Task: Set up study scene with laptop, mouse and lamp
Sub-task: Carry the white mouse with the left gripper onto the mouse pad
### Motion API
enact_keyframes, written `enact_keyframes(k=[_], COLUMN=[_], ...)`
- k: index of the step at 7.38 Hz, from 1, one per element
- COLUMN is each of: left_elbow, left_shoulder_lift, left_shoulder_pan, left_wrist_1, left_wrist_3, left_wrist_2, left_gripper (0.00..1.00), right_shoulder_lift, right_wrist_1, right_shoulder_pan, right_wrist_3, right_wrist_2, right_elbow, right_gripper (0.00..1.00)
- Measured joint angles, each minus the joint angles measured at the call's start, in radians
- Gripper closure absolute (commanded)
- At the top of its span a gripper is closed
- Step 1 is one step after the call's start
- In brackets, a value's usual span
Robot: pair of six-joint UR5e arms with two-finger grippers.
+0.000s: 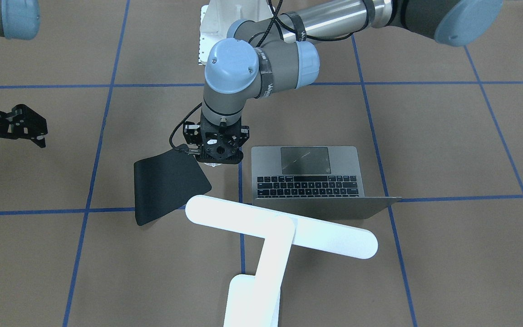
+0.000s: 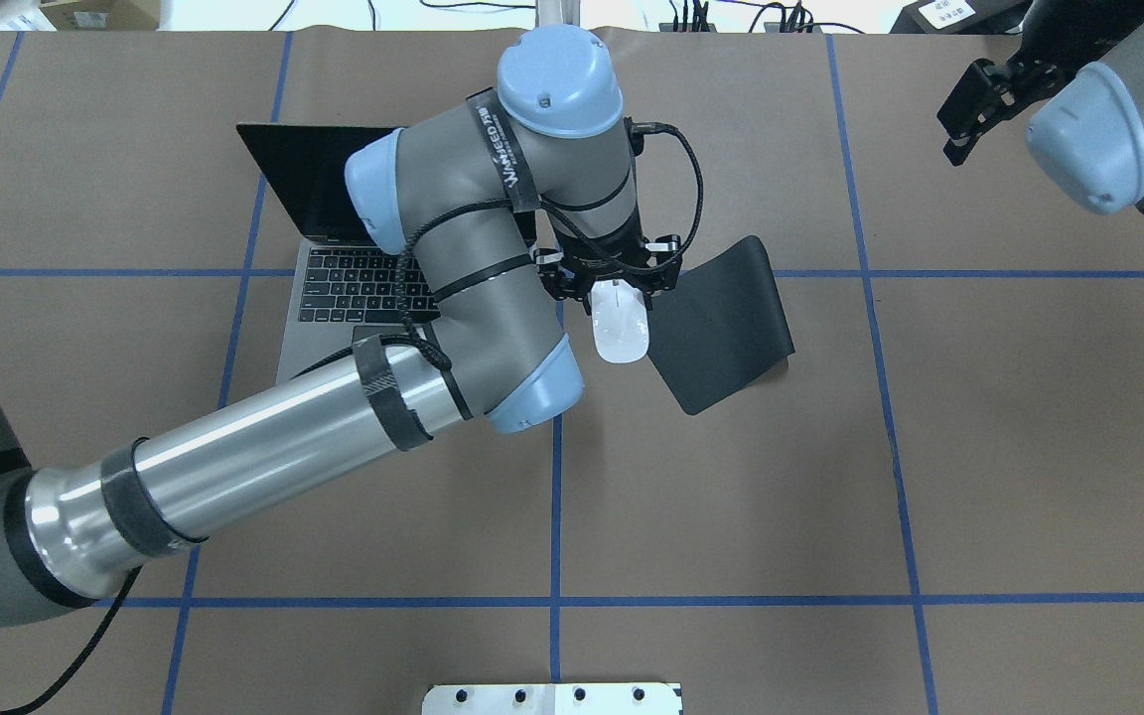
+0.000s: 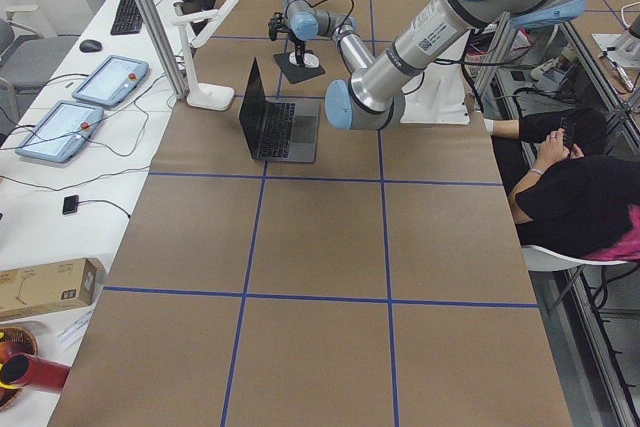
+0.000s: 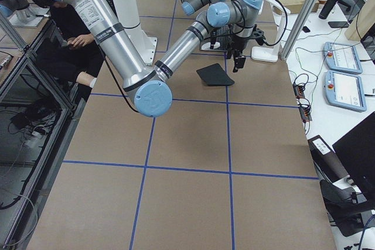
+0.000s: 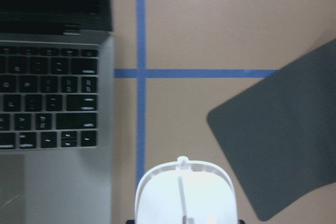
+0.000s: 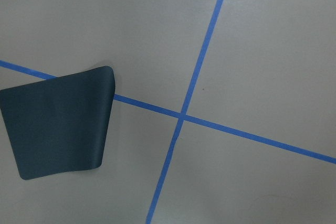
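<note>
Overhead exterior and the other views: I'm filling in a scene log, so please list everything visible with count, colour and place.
laptop: one, space-grey, open on the table's left half.
mouse: one, white, in the left pincer, between laptop and mouse pad.
mouse pad: one, black, right of the mouse.
desk lamp: one, white, operators' side of the laptop.
pedestal plate: one, white, table's near edge.
teach pendants: two, grey, side table.
person: one, dark clothes, seated beside the robot.
left pincer: one, black, shut on the mouse.
right pincer: one, black, open, above the table right of the mouse pad.
</note>
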State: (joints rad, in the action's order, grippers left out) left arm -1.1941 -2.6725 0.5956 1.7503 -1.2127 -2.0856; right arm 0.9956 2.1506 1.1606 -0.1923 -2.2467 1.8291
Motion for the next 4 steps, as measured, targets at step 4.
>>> enact_keyframes(k=[4], left_elbow=[0.195], left_shoulder_lift=[-0.110], left_shoulder_pan=[-0.053], left_wrist_1=[0.149], left_wrist_3=[-0.039], left_wrist_2=[0.111], left_gripper=[0.47], right_shoulder_lift=[0.010], right_wrist_1=[0.000], right_shoulder_pan=[0.011], right_wrist_3=[0.002], right_wrist_2=[-0.002], right_elbow=[0.000], right_gripper=[0.00])
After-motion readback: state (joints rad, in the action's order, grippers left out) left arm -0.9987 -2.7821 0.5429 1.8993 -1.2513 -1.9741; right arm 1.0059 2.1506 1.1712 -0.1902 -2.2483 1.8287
